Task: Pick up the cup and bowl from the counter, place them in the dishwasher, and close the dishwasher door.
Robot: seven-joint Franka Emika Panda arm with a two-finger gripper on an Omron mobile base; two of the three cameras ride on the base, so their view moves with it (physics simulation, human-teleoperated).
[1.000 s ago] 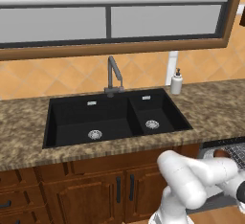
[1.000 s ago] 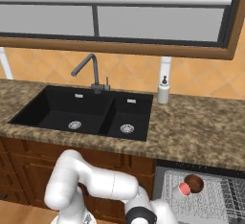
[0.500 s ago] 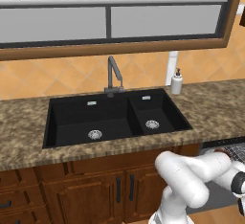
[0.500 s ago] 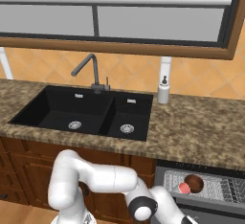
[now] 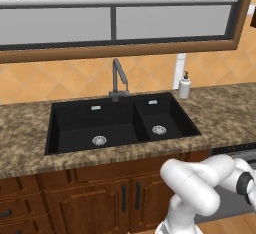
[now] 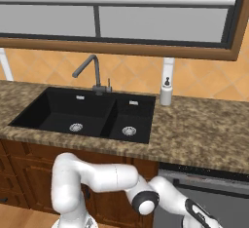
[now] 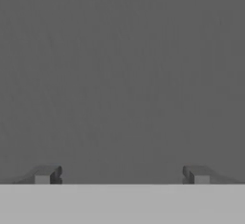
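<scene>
My gripper (image 7: 121, 174), jaws wide and empty, faces the dishwasher door (image 7: 122, 74); pushing off-centre could slip.

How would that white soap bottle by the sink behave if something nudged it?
The soap bottle stands upright on the counter, taller than it is wide, so a push near its pump top would probably tip it. Its round body suggests it would then roll. It looks small, so likely light.

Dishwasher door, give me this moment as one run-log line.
dishwasher door: up, nearly closed | gripper: open, holding nothing, facing flat grey panel | counter: soap dispenser by sink
</scene>
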